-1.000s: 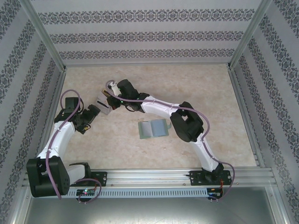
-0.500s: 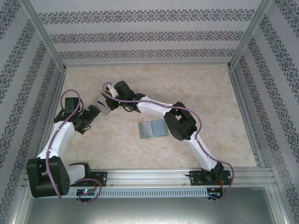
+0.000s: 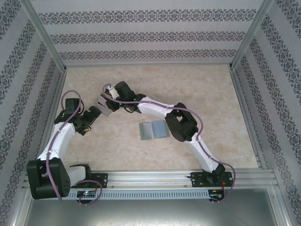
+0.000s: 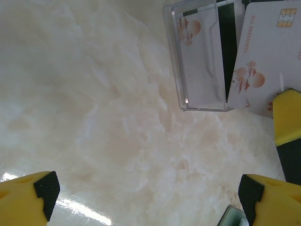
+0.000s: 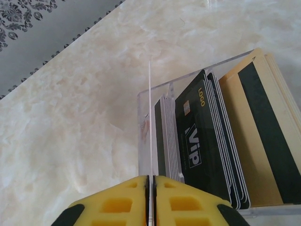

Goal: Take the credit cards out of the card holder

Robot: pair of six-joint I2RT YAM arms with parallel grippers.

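The card holder (image 3: 154, 130), a grey-green wallet, lies open and flat mid-table; its corner (image 4: 233, 217) shows in the left wrist view. My right gripper (image 5: 150, 181) is just opening to let go of a thin white credit card (image 5: 149, 117), seen edge-on and standing at the left wall of a clear box (image 5: 141, 141). The same card (image 4: 263, 61) shows its chip face beside the box (image 4: 197, 61). The box holds several upright cards, among them a black VIP card (image 5: 195, 136) and a tan one with a dark stripe (image 5: 263, 141). My left gripper (image 4: 148, 188) hovers open over bare table just short of the box.
The two grippers (image 3: 109, 94) (image 3: 96, 112) are close together at the left middle of the marble table, with the clear box (image 3: 104, 104) between them. Patterned walls (image 3: 150, 37) and metal rails enclose the table on three sides.
The right arm has reached a little further left with the white card, bringing it to the clear box. The left arm has not moved.
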